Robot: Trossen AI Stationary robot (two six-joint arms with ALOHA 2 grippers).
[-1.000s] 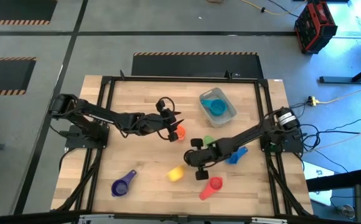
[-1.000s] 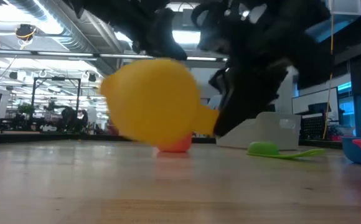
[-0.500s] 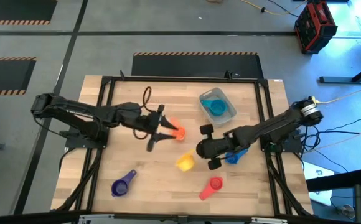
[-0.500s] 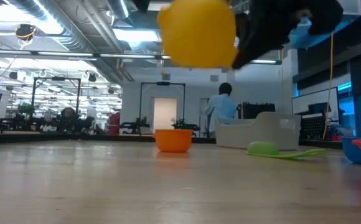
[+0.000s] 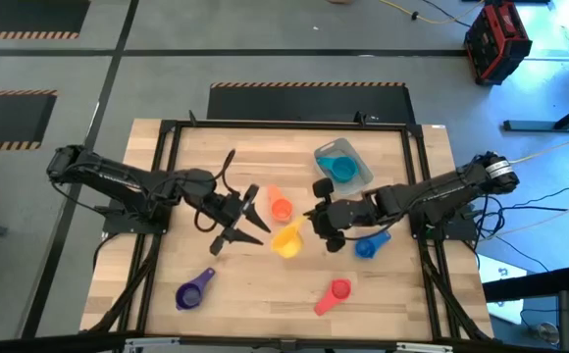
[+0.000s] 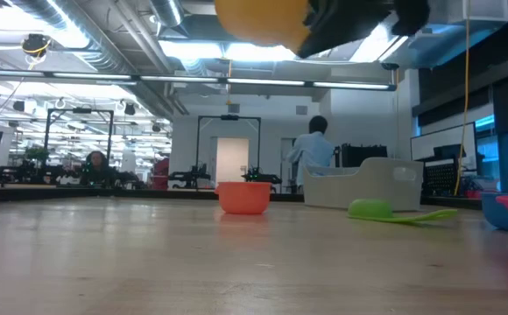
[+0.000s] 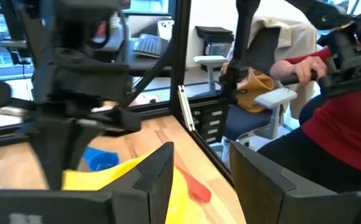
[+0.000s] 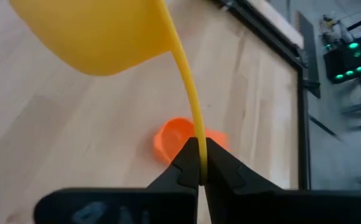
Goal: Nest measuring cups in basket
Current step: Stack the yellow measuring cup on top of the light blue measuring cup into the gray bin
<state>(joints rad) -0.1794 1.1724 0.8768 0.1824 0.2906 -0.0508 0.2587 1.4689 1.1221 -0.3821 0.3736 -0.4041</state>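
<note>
Pale wooden table (image 5: 216, 157) inside a black frame, grey floor around it. High view: the right gripper (image 5: 313, 218) has carried the yellow cup (image 5: 287, 238) up the table from its spot lower down a second ago; it now hangs mid-table, just beside the orange cup (image 5: 281, 208). The basket (image 5: 359, 172) sits toward the far right with the light blue cup (image 5: 341, 169) already inside. Dark blue cup (image 5: 367, 247) lies near the right arm, red cup (image 5: 336, 293) and purple cup (image 5: 194, 292) nearer the front edge; green cup not visible from above, hidden under the arm. The left gripper (image 5: 240, 218) has drawn back off the orange cup, fingers spread, holding nothing. Low view: yellow cup (image 6: 263, 19) has risen from table level to the top of frame, well clear of the wood; orange cup (image 6: 244, 196) stands alone, green cup (image 6: 372, 209) lies rightward, basket (image 6: 368, 180) behind it; a person stands in the room beyond. Left wrist view: fingers apart, a yellow edge (image 7: 106, 175) between them and farther off, the dark blue cup (image 7: 101, 158) past that; a person in red sits off-table. Right wrist view: fingertips (image 8: 190, 158) pressed together, pinching the yellow cup (image 8: 99, 31) by its thin handle, orange cup (image 8: 179, 137) directly below. Judgement: the lift is done and transport under way; the cup is bound for the basket or for stacking with orange, cannot tell which.
</note>
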